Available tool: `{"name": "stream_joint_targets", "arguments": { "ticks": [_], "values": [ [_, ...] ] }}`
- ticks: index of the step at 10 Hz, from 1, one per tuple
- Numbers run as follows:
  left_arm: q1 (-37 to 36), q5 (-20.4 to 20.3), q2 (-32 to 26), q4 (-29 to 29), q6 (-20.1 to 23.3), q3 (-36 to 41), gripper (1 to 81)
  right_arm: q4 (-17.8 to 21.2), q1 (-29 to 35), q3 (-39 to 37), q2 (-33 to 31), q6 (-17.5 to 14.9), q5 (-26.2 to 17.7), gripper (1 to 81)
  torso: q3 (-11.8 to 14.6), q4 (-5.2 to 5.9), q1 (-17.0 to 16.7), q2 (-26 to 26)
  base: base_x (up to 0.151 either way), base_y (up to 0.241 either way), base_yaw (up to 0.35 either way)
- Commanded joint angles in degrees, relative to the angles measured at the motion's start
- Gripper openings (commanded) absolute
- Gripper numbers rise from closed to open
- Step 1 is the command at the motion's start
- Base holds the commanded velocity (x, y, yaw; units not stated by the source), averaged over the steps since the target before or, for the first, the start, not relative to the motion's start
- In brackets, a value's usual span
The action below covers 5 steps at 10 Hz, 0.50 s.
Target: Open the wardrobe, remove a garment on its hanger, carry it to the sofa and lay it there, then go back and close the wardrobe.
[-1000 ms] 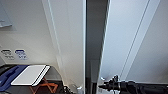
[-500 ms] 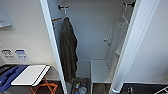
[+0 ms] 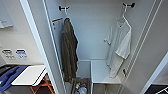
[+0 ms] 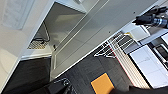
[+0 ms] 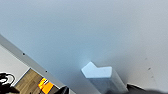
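Of the left claw [image 4: 62, 87] just dark parts show in its wrist view, low over a dark floor, and I cannot tell whether it is apart or together. The same goes for the right claw [image 5: 100, 90]: dark bits at the edge of its wrist view, close to a pale block [image 5: 100, 75] that juts from a white panel.

The wardrobe [image 3: 95, 32] stands open, both doors swung wide. An olive-brown coat [image 3: 68, 50] hangs at its left wall. The T-shirt [image 3: 120, 45] hangs at the right wall on its hanger [image 3: 124, 18], which is caught on a dark hook [image 3: 128, 4]; its hem drops to the low shelf [image 3: 102, 72]. A box [image 3: 80, 87] of small items sits on the wardrobe's floor.

Left of the wardrobe stands a white table [image 3: 28, 75]. A grey-and-white label and a blue-and-white one [image 3: 21, 53] on the wall above it carry writing too blurred to read, as does an orange tag [image 3: 57, 20] beside the coat's hook.
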Motion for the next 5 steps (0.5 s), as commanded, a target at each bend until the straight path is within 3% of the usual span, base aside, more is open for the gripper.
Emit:
{"name": "stream_joint_targets", "arguments": {
  "ticks": [1, 2, 3, 5],
  "values": [
    [10.4, -25.9, -9.2, 3.5, -0.1, -9.7, 81.1, 2.5, -7.4, 6.2, -11.1, 3.2, 2.8, 81.1, 0.0, 0.0, 0.0, 0.0, 0.0, 0.0, 0.0],
    [15.1, -32.7, -6.9, 3.1, -0.5, -16.6, 81.1, 7.8, -10.8, 2.6, -12.0, 3.1, 5.9, 81.1, 0.0, 0.0, 0.0, 0.0, 0.0, 0.0, 0.0],
    [18.4, -36.6, -2.6, 2.6, -1.9, -23.6, 81.1, 12.7, -14.2, -2.9, -10.9, 3.3, 7.7, 81.1, 0.1, 0.0, 0.0, 0.0, 0.0, 0.0, 0.0],
    [21.1, -36.4, 9.5, 2.4, -5.0, -38.0, 81.1, 20.8, -19.4, -16.2, -3.6, 3.3, 7.3, 81.1, 0.1, 0.0, -0.2, -0.1, 0.0, 0.0, 0.0]
  ]
}}
